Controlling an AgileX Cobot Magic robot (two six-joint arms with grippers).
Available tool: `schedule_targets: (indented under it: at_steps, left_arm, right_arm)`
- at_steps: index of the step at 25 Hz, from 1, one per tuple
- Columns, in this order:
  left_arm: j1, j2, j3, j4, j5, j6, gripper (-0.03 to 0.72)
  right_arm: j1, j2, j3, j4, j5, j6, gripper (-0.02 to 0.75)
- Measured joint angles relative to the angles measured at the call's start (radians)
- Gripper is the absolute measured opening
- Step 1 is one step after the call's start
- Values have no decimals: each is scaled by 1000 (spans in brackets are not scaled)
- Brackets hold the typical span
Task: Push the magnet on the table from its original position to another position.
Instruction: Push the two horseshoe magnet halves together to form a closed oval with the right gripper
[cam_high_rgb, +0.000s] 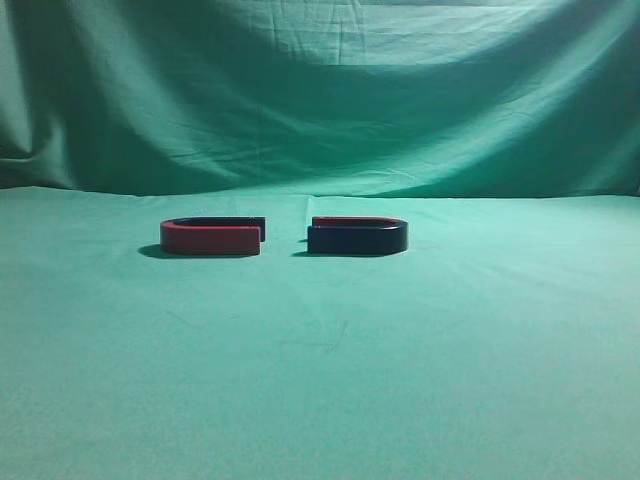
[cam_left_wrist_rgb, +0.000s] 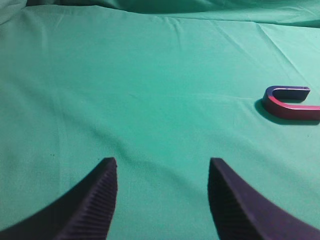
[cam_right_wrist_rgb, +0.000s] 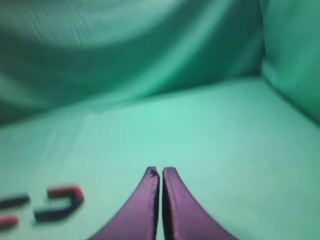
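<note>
Two red-and-dark-blue horseshoe magnets lie on the green cloth, open ends facing each other with a gap between. The left magnet (cam_high_rgb: 211, 237) shows its red side; the right magnet (cam_high_rgb: 357, 236) shows its dark side. No gripper appears in the exterior view. In the left wrist view my left gripper (cam_left_wrist_rgb: 162, 165) is open and empty above bare cloth, with one magnet (cam_left_wrist_rgb: 291, 102) far to its right. In the right wrist view my right gripper (cam_right_wrist_rgb: 160, 172) is shut and empty, with a blurred magnet (cam_right_wrist_rgb: 59, 204) at the lower left and part of the other magnet (cam_right_wrist_rgb: 10, 210) at the left edge.
A green cloth (cam_high_rgb: 320, 370) covers the table, and a green backdrop (cam_high_rgb: 320, 90) hangs behind it. Nothing else stands on the cloth.
</note>
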Motion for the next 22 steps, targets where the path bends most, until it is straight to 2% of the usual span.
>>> schedule_targets:
  at_steps: [6, 9, 14, 18, 22]
  left_arm:
    - [0, 0, 0, 0, 0, 0, 372]
    - [0, 0, 0, 0, 0, 0, 372]
    - [0, 0, 0, 0, 0, 0, 372]
    - [0, 0, 0, 0, 0, 0, 372]
    - [0, 0, 0, 0, 0, 0, 372]
  right_arm:
    - [0, 372, -242, 34, 388, -64, 0]
    - [0, 513, -325, 42, 481, -104, 0]
    - [0, 641, -430, 56, 519, -184, 0]
    - [10, 739, -509, 145, 521, -257, 0]
    - [103, 877, -577, 200, 518, -284, 0]
